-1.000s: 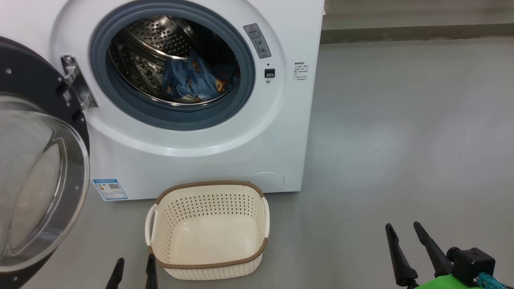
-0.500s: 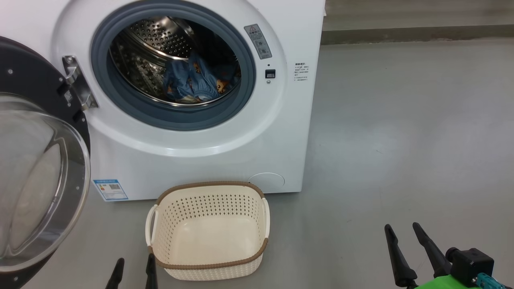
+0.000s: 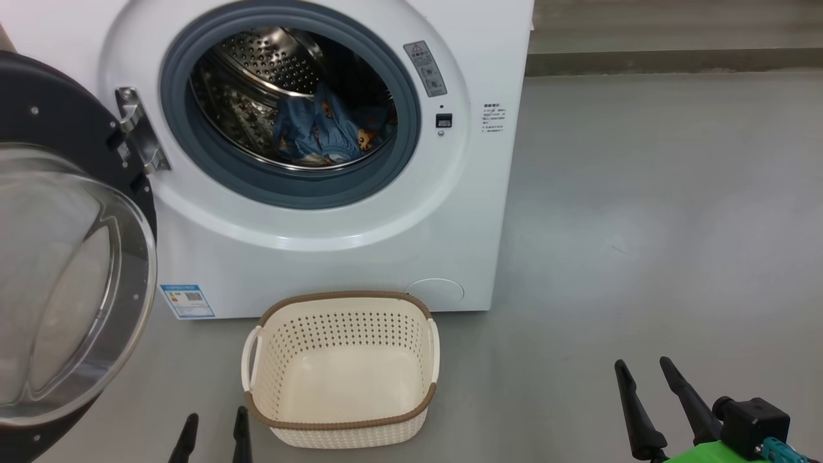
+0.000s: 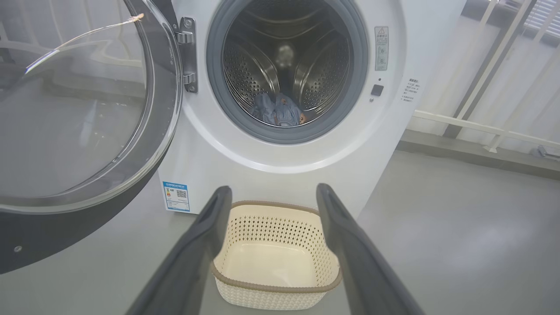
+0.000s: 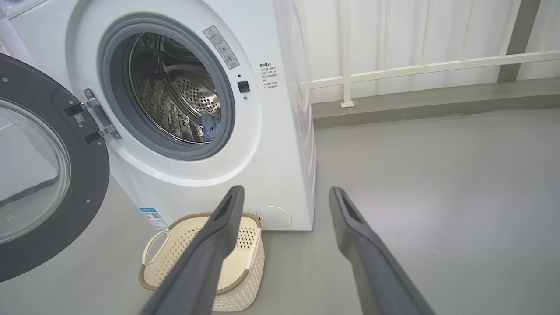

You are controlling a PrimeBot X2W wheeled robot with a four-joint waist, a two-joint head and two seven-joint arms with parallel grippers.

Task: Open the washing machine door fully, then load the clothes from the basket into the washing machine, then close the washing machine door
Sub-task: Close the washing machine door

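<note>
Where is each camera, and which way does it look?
Head view: on the head, looking forward and down at the washing machine, open door and basket; left gripper and right gripper at the bottom.
Left wrist view: on the left wrist, facing straight into the drum; its fingers frame the basket.
Right wrist view: on the right wrist, seeing the machine at a slant; its fingers rise from below.
Both wrist views show clothes in the drum.

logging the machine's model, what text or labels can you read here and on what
Nothing can be quoted; all print is too small.
Blue label sticker, washing machine front, lower left: QR code, unreadable print.
Grey sticker right of the gasket: red warning triangle, unreadable text.
Black print block further right: unreadable.
</note>
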